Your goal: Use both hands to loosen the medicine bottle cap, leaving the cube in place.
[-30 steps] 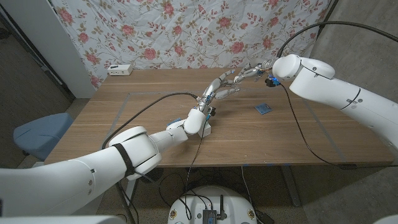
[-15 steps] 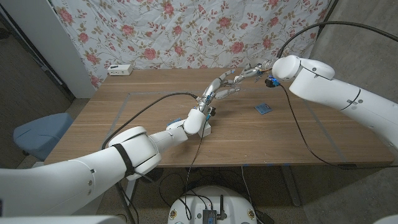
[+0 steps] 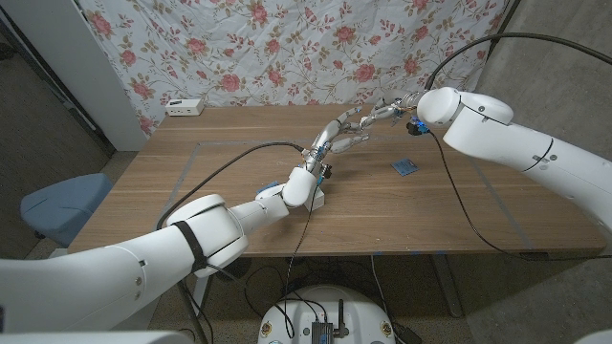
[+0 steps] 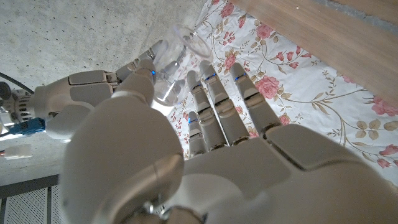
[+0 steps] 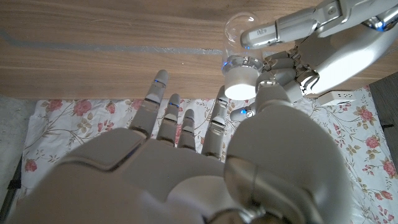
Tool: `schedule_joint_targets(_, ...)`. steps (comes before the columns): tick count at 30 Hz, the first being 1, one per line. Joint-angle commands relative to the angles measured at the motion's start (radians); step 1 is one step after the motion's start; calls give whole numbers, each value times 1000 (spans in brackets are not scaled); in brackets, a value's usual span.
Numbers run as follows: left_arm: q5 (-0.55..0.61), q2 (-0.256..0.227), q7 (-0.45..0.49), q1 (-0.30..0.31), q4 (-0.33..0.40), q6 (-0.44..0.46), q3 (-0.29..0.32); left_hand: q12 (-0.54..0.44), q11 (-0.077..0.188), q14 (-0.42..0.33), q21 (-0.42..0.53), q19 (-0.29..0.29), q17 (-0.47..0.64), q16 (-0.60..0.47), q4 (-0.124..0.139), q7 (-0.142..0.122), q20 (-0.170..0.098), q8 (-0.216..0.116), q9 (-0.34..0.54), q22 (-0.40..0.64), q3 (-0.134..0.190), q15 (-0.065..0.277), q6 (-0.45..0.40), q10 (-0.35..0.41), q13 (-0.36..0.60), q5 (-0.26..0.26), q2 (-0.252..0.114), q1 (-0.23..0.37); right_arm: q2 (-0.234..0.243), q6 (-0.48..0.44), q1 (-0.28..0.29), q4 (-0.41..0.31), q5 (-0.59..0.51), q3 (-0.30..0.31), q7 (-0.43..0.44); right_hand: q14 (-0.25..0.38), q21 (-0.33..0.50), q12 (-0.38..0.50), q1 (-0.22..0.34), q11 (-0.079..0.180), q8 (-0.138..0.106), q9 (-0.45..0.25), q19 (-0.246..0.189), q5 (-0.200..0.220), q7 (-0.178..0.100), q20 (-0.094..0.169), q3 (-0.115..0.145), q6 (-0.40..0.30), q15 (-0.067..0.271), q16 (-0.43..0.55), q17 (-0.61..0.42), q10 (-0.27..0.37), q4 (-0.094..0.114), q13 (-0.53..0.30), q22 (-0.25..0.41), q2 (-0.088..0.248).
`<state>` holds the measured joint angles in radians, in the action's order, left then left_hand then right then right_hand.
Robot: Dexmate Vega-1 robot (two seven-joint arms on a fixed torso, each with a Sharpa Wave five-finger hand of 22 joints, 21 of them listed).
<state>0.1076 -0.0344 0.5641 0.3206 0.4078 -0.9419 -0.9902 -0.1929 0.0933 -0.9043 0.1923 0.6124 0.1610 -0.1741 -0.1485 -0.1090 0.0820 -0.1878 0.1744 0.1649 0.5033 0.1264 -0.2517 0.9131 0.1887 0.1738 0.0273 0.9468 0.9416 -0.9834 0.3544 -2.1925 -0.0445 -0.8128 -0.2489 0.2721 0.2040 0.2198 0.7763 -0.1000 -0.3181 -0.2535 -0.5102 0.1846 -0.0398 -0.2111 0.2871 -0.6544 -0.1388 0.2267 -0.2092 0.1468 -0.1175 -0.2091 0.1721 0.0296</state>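
Little has shifted over the last second: both hands stay raised over the far part of the wooden table [image 3: 220,182] and the blue cube [image 3: 405,167] lies just where it did, flat on the wood on the robot's right side, apart from both hands. The left hand [image 3: 332,140] reaches up and away from the robot, and in the left wrist view its fingers [image 4: 219,106] stand straight beside the clear medicine bottle [image 4: 171,71] with the thumb against the bottle's other side, so it holds the bottle off the table. The right hand [image 3: 381,114] comes in from the opposite side to meet it; in the right wrist view its thumb sits against the white cap [image 5: 240,82] with the long fingers [image 5: 166,115] spread beside it, though whether they truly pinch the cap or only touch it is hard to tell from this angle. In the head view the bottle itself is too small and hidden between the fingers to pick out. Behind the table hangs a flowered cloth [image 3: 287,48], and a white power strip [image 3: 184,106] sits at the table's far left edge.
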Motion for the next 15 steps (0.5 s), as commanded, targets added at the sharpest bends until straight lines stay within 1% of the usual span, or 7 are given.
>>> schedule_joint_targets(1, -2, 2, -6, 2, -1, 2, 3, -3, 42, -10, -2, -2, 1, 0, 1, -4, -3, 1, 2, 5, 9, 80, -6, 43, 3, 3, -12, 1, -1, -11, 3, -11, -17, -9, 19, 13, 5, 5, 8, 3, -12, -4, -10, 2, -5, 0, 6, -17, 2, 10, 0, 14, -10, -2, 3, 5)
schedule_joint_targets(6, -3, 2, -7, 2, -1, 3, 3, -2, 47, -10, -2, -3, 1, 0, 3, -3, -3, 1, 2, 5, 10, 79, -5, 42, 3, 4, -13, -1, -3, -18, 6, -14, -19, -9, 26, 19, 6, 7, 13, 7, -20, -7, -17, 3, -8, 1, 10, -31, 12, 12, -1, 25, -14, -2, 3, 11)
schedule_joint_targets(7, -3, 2, -7, 2, -1, 3, 3, -2, 38, -10, -2, -3, 1, 0, 3, -4, -3, 1, 2, 5, 11, 79, -6, 41, 3, 4, -14, -1, -3, -18, 7, -14, -19, -8, 28, 19, 6, 7, 13, 7, -20, -7, -17, 3, -8, 1, 10, -32, 12, 12, -1, 25, -14, -2, 3, 11)
schedule_joint_targets(12, -4, 2, -7, 2, -1, 3, 2, -2, 36, -10, -2, -2, 1, 0, 3, -4, -4, 1, 2, 5, 12, 80, -7, 42, 3, 4, -15, -1, -2, -14, 11, -15, -18, -5, 34, 23, 6, 7, 22, 12, -26, -7, -22, 4, -10, 1, 16, -45, 14, 13, -1, 31, -20, -1, 3, 18)
schedule_joint_targets(13, -3, 2, -6, 2, -1, 3, 2, -2, 42, -10, -2, -2, 1, 0, 3, -5, -3, 1, 2, 5, 12, 79, -7, 42, 3, 4, -15, -1, -3, -16, 10, -15, -18, -6, 32, 24, 6, 7, 23, 13, -26, -7, -23, 4, -10, 1, 17, -45, 14, 13, -1, 32, -21, -1, 3, 19)
schedule_joint_targets(15, -3, 2, -7, 2, -1, 3, 2, -3, 41, -10, -1, -2, 1, 0, 3, -5, -3, 1, 2, 5, 12, 79, -7, 43, 3, 4, -14, -2, -3, -17, 10, -14, -16, -6, 32, 24, 6, 6, 26, 14, -26, -7, -24, 5, -13, 0, 18, -45, 16, 13, -1, 32, -23, -1, 3, 21)
